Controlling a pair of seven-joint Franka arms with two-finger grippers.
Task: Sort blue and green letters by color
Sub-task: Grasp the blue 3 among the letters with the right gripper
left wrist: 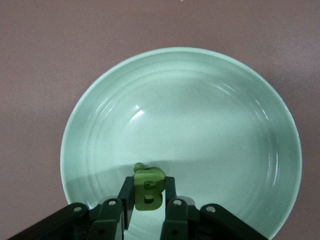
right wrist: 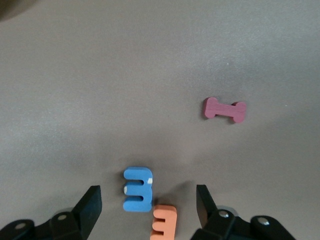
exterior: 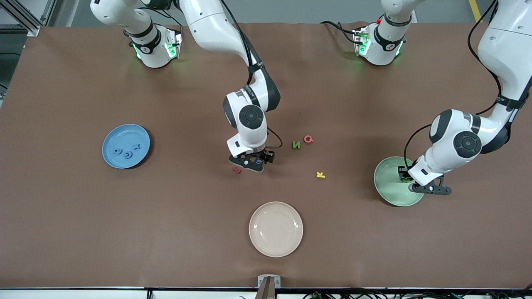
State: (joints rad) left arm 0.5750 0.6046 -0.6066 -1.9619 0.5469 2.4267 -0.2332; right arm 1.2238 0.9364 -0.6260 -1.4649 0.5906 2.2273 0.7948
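Over the green plate (exterior: 390,191) (left wrist: 75,125) my left gripper (exterior: 411,179) (left wrist: 149,196) is shut on a green letter B (left wrist: 149,186), held upright between its fingers. My right gripper (exterior: 254,162) (right wrist: 148,199) is low over the table's middle, open, with a blue letter E (right wrist: 137,189) and an orange letter (right wrist: 163,226) lying flat side by side between its fingers. Three blue letters (exterior: 128,152) lie on the blue plate (exterior: 109,141) toward the right arm's end. A green letter N (exterior: 296,145) lies loose on the table.
A dark red letter I (exterior: 237,169) (right wrist: 224,110) lies just beside my right gripper. A pink Q (exterior: 308,139) sits next to the green N, and a yellow K (exterior: 320,175) lies nearer the camera. A beige plate (exterior: 276,229) stands near the front edge.
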